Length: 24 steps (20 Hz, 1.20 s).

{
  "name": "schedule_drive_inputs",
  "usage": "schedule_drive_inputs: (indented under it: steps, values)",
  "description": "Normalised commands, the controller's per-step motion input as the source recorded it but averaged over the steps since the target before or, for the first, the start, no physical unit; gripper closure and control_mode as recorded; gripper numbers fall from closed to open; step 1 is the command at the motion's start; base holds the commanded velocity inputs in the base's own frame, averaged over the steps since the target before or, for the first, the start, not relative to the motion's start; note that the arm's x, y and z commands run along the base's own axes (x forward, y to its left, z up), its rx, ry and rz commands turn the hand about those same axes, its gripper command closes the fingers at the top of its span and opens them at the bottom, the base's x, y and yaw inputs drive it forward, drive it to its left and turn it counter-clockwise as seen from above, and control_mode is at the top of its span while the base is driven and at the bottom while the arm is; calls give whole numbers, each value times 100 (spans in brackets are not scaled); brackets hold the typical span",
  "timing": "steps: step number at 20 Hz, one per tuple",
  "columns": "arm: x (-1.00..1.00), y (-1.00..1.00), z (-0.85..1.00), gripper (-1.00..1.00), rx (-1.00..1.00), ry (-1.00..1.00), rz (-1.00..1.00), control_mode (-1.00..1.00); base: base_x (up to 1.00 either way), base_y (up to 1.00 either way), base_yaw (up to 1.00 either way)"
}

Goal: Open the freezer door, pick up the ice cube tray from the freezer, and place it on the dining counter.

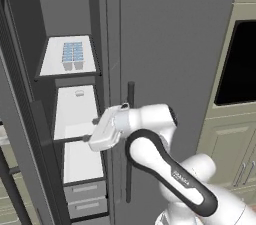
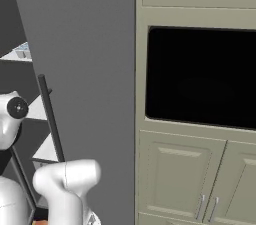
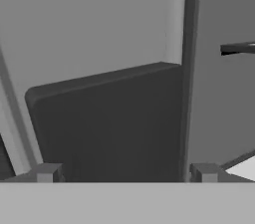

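The freezer (image 1: pixel 75 114) stands open, with several white shelves and grey drawers at the bottom. The pale-blue ice cube tray (image 1: pixel 73 55) lies on the top shelf; a corner of the tray (image 2: pixel 22 51) also shows in the right base view. The freezer door (image 1: pixel 22 134) is swung out to the left. My gripper (image 1: pixel 90 130) hangs open and holds nothing, in front of the middle shelf, well below the tray and pointing left. In the hand view the gripper (image 3: pixel 126 174) faces a dark grey boxy panel (image 3: pixel 109 128). The dining counter is out of view.
The plain grey fridge door (image 1: pixel 170 44) with its dark bar handle (image 1: pixel 130 119) is shut, right of the freezer. Further right are cream cabinets (image 2: pixel 185 179) and a black oven window (image 2: pixel 200 74). A dark slanted leg (image 1: pixel 10 184) stands at the lower left.
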Motion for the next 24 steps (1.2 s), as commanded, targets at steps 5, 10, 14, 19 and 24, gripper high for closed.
schedule_drive_inputs:
  steps: [5, 10, 14, 19, 24]
  values:
    - [1, 62, -7, -100, 0, 0, 15, -100, 0, 0, 0]
    - [5, 50, 0, -100, 0, -1, 12, -100, 0, 0, 0]
    - [0, 48, 0, -100, 0, 0, 8, -100, 0, 0, 0]
    - [0, 39, 0, -100, 0, 0, 1, -100, 0, 0, 0]
    - [0, 33, 0, -100, 0, 0, 0, -100, 0, 0, 0]
